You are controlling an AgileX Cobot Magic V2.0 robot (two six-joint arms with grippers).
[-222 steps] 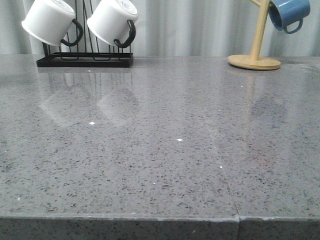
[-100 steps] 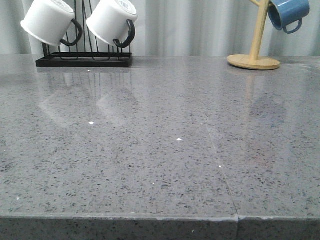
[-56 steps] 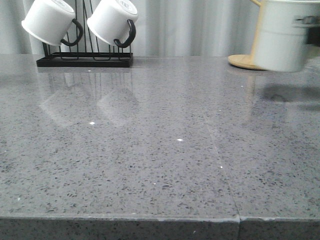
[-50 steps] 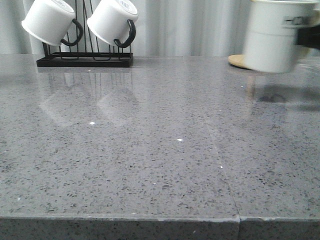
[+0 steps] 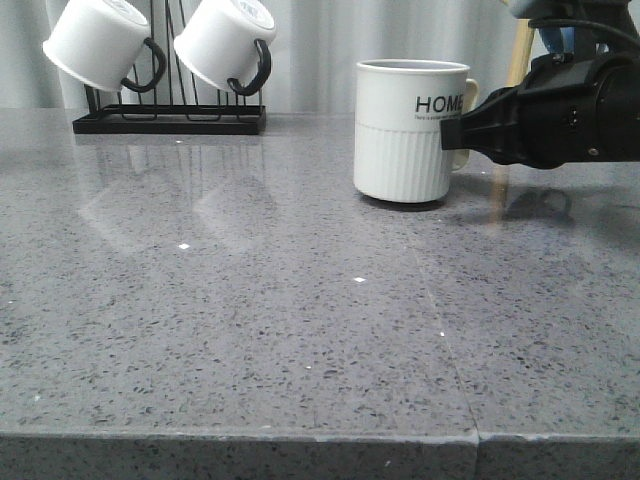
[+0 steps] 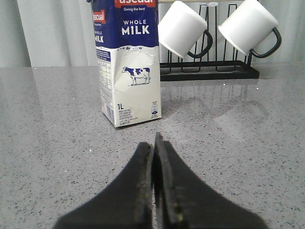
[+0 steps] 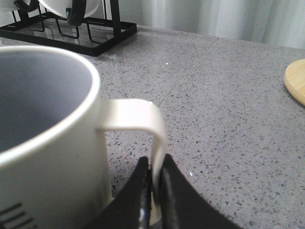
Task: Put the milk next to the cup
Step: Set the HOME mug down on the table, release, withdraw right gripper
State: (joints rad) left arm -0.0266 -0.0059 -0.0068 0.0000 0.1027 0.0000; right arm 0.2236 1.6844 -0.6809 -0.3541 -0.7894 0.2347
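Observation:
The cup, a large white ribbed mug reading "HOME", stands upright on the grey counter right of centre. My right gripper is shut on the cup's white handle, its fingers pinching the handle's vertical bar; the cup's body fills the near side of the right wrist view. The milk, a tall carton with a blue "WHOLE MILK" top and a cow picture, stands upright ahead of my left gripper, which is shut, empty and some way short of it. The milk and the left gripper do not show in the front view.
A black rack with two small white black-handled mugs stands at the back left; it also shows behind the milk. A wooden mug tree stands at the back right, mostly hidden by my right arm; its base edge shows.
My right arm has come in from the right carrying the cup, moved it leftward and lowered it onto the counter. The arm now hides the blue mug and the wooden stand's base.

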